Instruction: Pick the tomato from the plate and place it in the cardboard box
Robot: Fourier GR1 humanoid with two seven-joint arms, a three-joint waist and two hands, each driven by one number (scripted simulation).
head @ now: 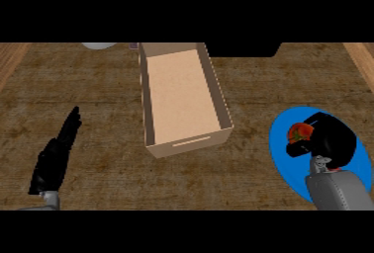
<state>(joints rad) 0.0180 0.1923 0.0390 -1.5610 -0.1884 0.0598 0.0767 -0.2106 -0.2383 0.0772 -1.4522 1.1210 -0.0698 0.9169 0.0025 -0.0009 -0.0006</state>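
Tomato point(299, 132), red with a dark green top, is sitting over the blue plate point(285, 158) at the lower right, partly wrapped by the right hand point(330, 139). That black hand is curling its fingers round the tomato from the right side; whether the tomato is lifting off the plate or resting on it, I cannot tell. The grey right forearm point(337, 191) is entering from the bottom edge, just below the hand.

Left hand point(57, 154) is lying at the lower left, fingers straight and relaxed, pointing away toward the far side, grasping nothing.

Brown tabletop point(95, 94) is carrying everything. Between the two hands, further out, the cardboard box point(184, 101) is standing open, long and narrow, its short near wall showing a slot handle. The box is standing well apart from the plate.

At the far edge, left of the box, a pale rounded object point(99, 45) is showing only partly.
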